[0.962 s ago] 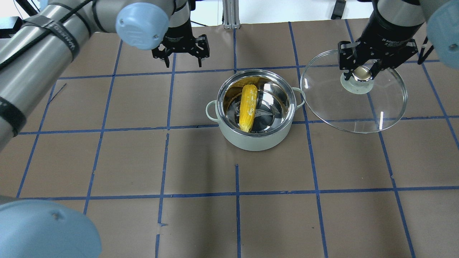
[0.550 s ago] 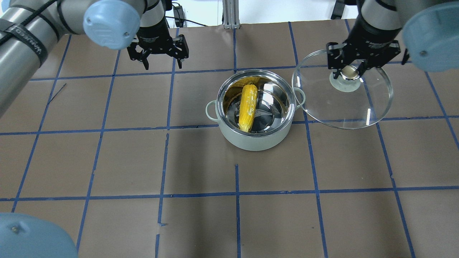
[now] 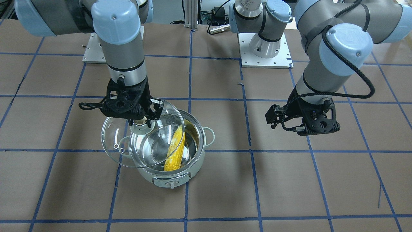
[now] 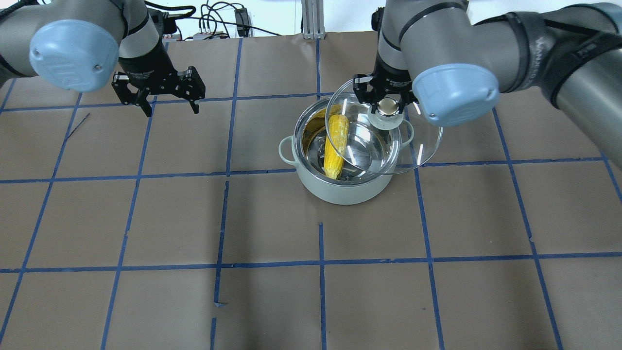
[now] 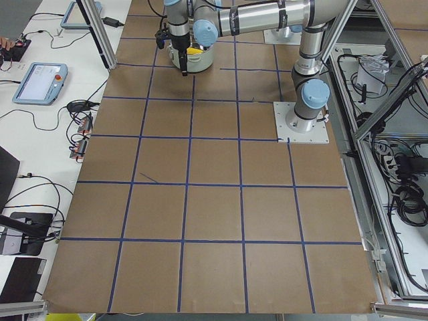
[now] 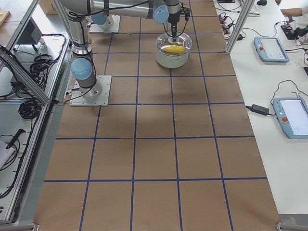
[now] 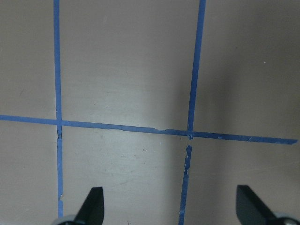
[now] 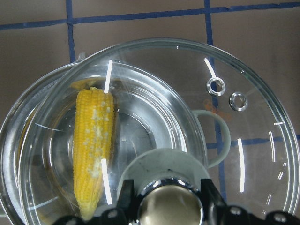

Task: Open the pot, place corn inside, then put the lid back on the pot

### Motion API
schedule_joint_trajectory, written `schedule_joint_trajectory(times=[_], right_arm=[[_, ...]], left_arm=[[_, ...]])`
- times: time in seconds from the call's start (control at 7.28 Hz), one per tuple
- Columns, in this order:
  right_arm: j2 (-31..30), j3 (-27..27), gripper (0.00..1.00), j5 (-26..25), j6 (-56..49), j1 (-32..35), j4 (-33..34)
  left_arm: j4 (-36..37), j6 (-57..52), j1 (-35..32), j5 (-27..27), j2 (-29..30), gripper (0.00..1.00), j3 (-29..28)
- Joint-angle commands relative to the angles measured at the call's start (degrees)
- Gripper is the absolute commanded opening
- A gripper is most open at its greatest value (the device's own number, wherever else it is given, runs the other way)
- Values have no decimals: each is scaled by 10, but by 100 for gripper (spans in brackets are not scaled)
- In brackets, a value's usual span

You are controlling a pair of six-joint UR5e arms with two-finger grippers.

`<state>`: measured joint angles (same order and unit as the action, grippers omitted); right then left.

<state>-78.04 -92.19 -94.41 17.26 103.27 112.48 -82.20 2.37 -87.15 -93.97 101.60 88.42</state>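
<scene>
The pale mint pot (image 4: 340, 190) stands open mid-table, and the yellow corn (image 4: 336, 141) lies inside on the steel bottom. My right gripper (image 4: 388, 108) is shut on the knob of the clear glass lid (image 4: 420, 146). It holds the lid tilted above the pot, off-centre toward the pot's right handle and covering part of the opening. The front view shows the lid (image 3: 111, 145), the corn (image 3: 175, 151) and the pot's dial side (image 3: 173, 180). The right wrist view shows the corn (image 8: 91, 145) through the lid (image 8: 255, 154). My left gripper (image 4: 171, 112) is open and empty, far left of the pot.
The brown table top (image 4: 272, 218) carries a grid of blue tape. The left wrist view shows only tape lines under my open left gripper (image 7: 171, 208). The arm bases (image 3: 265, 51) stand at the back. Tablets and cables lie on side benches (image 6: 269, 48).
My right gripper has carried the lid left, from beside the pot to partly over its opening. My left arm has moved further left, away from the pot, still open.
</scene>
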Motion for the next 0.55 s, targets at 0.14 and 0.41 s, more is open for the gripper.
schedule_joint_trajectory(times=[0.14,0.41], right_arm=[[43,3,23,-39,30,38,51],[51,-2,24,-42,33,42,63]], left_arm=[[-14,-21,23,-2,-19,100,8],[-14,-21,23,1,-19,100,21]])
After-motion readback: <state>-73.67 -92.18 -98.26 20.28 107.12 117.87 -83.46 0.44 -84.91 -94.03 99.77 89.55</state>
